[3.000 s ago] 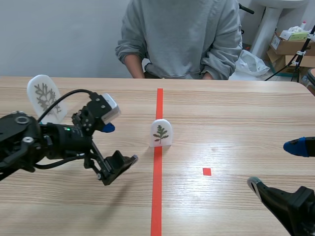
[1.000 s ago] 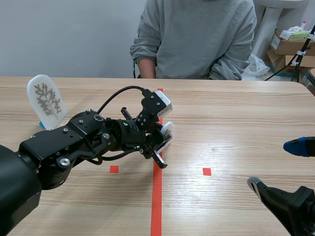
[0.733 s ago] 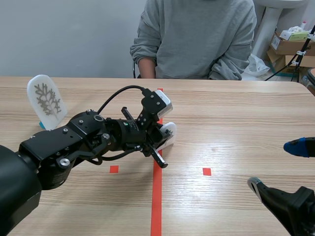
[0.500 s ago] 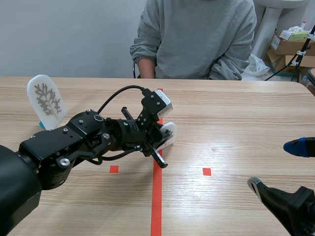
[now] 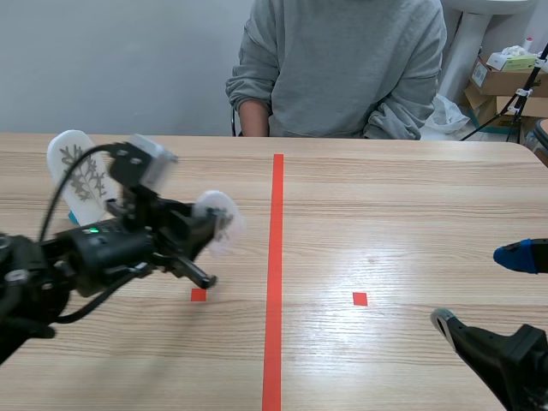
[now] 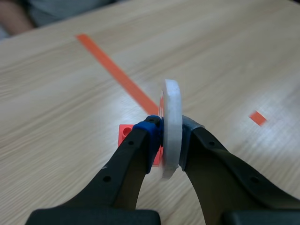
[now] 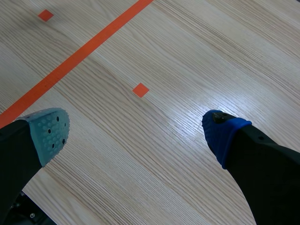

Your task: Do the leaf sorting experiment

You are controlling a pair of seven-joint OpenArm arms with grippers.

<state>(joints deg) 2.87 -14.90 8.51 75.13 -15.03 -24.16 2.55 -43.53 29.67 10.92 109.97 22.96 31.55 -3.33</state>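
A small white card with a leaf print [image 5: 217, 224] hangs above the table left of the orange-red line, and my left gripper [image 5: 204, 244] is shut on it. From the left wrist, the card [image 6: 171, 123] shows edge-on, pinched between the two pads of the left gripper [image 6: 168, 137], with a red toy brick on the card's back. A larger white card with a branching leaf [image 5: 75, 169] stands upright at the far left, behind the left arm. My right gripper [image 5: 484, 289] is held high at the table's right with nothing in it; its fingers stand wide apart in the right wrist view [image 7: 136, 133].
A person in a grey sweatshirt [image 5: 342, 60] sits across the table with both hands out of view. Cardboard boxes [image 5: 509, 81] stand beyond the table's far right corner. The orange-red line [image 5: 274, 282] runs down the middle of the table.
My left gripper closed on the small leaf card at the middle line, lifted it and carried it to the left. The right arm has not moved.
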